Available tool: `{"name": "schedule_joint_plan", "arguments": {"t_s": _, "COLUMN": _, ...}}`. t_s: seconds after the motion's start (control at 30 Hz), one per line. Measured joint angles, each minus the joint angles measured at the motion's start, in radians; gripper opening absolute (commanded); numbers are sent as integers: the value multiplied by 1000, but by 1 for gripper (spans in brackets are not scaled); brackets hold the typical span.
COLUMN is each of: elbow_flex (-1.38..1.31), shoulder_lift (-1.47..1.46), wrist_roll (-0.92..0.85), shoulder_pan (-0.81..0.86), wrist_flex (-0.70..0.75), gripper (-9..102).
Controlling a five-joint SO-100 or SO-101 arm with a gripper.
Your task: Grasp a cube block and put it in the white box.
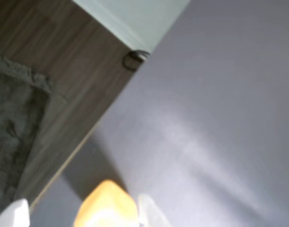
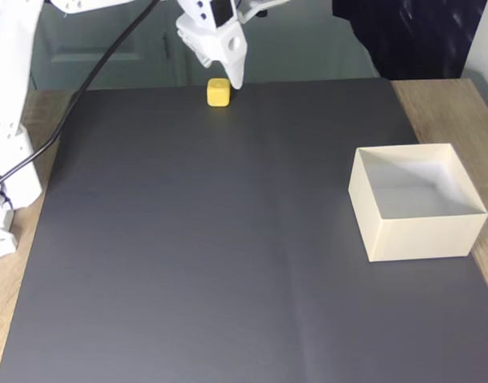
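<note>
— Cube block (image 2: pixel 218 92) first: where is it sitting?

— Far edge of the dark mat (image 2: pixel 212 255), small and yellow, resting flat. In the wrist view it shows as an orange-yellow blur (image 1: pixel 106 205) at the bottom of the frame.

— And the gripper (image 2: pixel 226 73)?

— Hanging right over it, white fingertip (image 2: pixel 235 76) pointing down just beside the cube's right side in the fixed view. Whether the jaws are parted or closed I can't tell from here — the cube looks to be on the mat, not lifted.

— The white box (image 2: pixel 419 231)?

— Well apart from the cube, toward the right edge of the mat, open top, pale inside.

— Anything else?

— A black cable (image 2: pixel 92 68) trails down from the arm toward its white base (image 2: pixel 8 120) on the left — and the wooden table (image 2: pixel 443 104) shows past the mat
</note>
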Motion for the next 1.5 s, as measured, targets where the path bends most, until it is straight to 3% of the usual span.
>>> {"name": "schedule_joint_plan", "arguments": {"t_s": 0.37, "elbow_flex": 161, "shoulder_lift": 71, "wrist_roll": -2, "shoulder_pan": 2, "wrist_flex": -48, "gripper": 33}}
{"name": "schedule_joint_plan", "arguments": {"t_s": 1.5, "elbow_flex": 163, "shoulder_lift": 25, "wrist_roll": 55, "shoulder_pan": 20, "wrist_flex": -146, "gripper": 30}}
